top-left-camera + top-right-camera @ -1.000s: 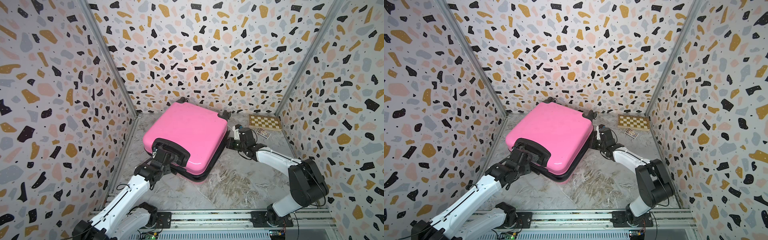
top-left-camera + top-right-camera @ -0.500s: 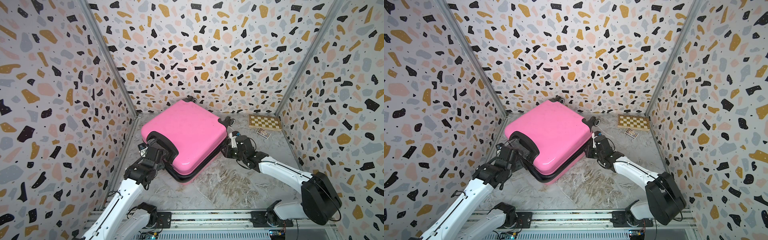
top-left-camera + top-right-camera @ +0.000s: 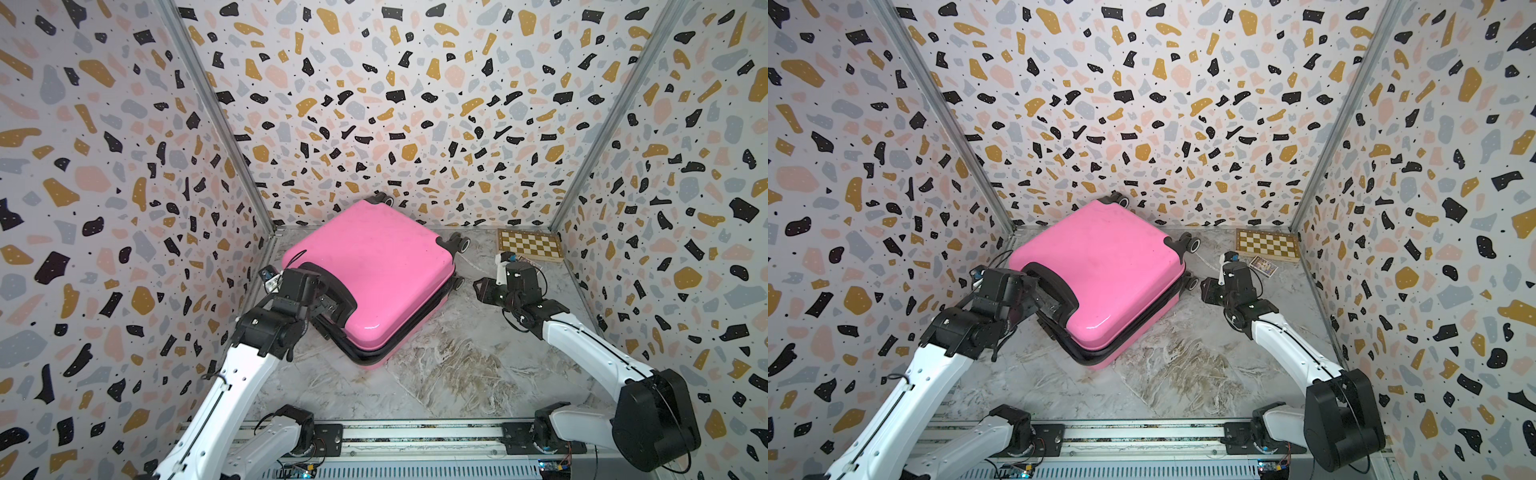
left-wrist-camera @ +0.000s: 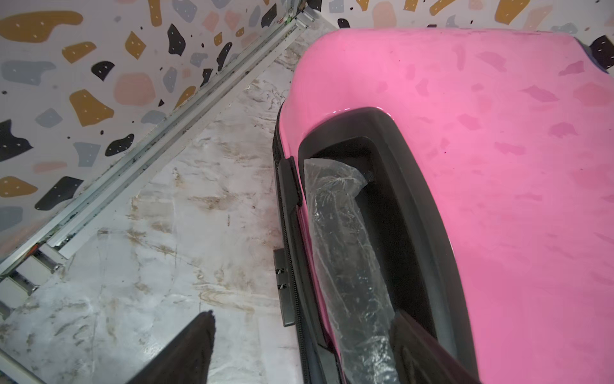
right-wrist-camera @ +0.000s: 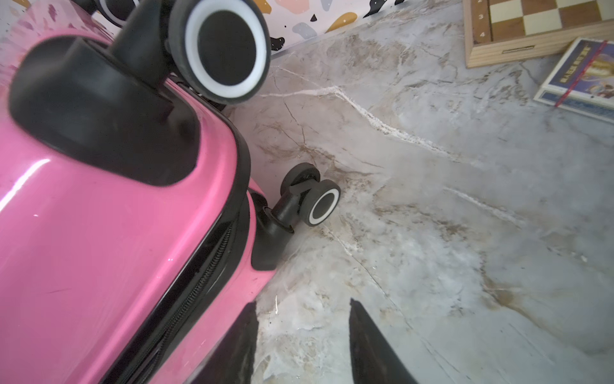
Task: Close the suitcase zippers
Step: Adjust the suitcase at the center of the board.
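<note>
Both top views: cam head high up on the near side of the suitcase (image 3: 374, 274), above the arm-base rail (image 3: 415, 434), tilted down twd the back wall (image 3: 395, 104). Whole cell in frame, suitcase mid-distance. Pics nearly identical, slight sideways offset.

Left wrist cam: v. close, just above suitcase's black handle (image 4: 422, 206) end, looking down along that edge + floor (image 4: 149, 232) beside it.

Right wrist cam: v. close, low, at suitcase's wheel (image 5: 226, 50) corner, chessboard (image 5: 531, 20) beyond.

Shared: top views cover both wrist patches. Wrist cams both catch the pink shell, from opposite ends.
</note>
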Motion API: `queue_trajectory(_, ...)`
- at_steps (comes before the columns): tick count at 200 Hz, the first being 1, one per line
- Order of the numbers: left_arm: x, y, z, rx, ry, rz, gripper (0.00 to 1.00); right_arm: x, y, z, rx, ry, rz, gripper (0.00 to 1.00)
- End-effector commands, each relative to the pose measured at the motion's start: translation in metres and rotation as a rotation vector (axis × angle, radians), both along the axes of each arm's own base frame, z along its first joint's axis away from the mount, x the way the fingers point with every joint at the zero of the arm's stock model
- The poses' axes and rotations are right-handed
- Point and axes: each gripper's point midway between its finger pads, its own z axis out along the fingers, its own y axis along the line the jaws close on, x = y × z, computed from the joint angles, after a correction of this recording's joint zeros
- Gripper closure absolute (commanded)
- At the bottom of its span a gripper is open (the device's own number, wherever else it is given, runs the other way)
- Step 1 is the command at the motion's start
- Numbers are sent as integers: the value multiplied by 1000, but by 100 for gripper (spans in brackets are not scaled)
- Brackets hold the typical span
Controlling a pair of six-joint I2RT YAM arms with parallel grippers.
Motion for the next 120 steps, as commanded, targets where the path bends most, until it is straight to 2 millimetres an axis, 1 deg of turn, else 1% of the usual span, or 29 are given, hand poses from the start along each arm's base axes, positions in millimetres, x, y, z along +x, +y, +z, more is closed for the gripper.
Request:
queue_trajectory(1, 12, -3, 1, -55, -17, 72, 21, -1, 0, 19, -6, -34, 23, 52)
queue_trajectory(31, 35, -13, -12, -74, -7, 46, 24, -4, 3, 23, 21, -41, 33, 52)
queue_trajectory(56, 45, -17, -29, -92, 49, 41, 25, -6, 9, 26, 49, -43, 56, 52)
queue_trajectory(79, 52, -23, -46, -128, 77, 33, 26, -3, 8, 27, 40, -44, 55, 52)
queue_trajectory(92, 56, -25, -59, -156, 101, 28, 30, -2, 8, 28, 33, -45, 56, 51)
queue_trajectory(105, 55, -23, -71, -171, 141, 34, 34, 0, 9, 32, 25, -53, 62, 50)
queue_trajectory(120, 54, -16, -81, -168, 178, 38, 44, 3, 5, 35, 3, -64, 59, 50)
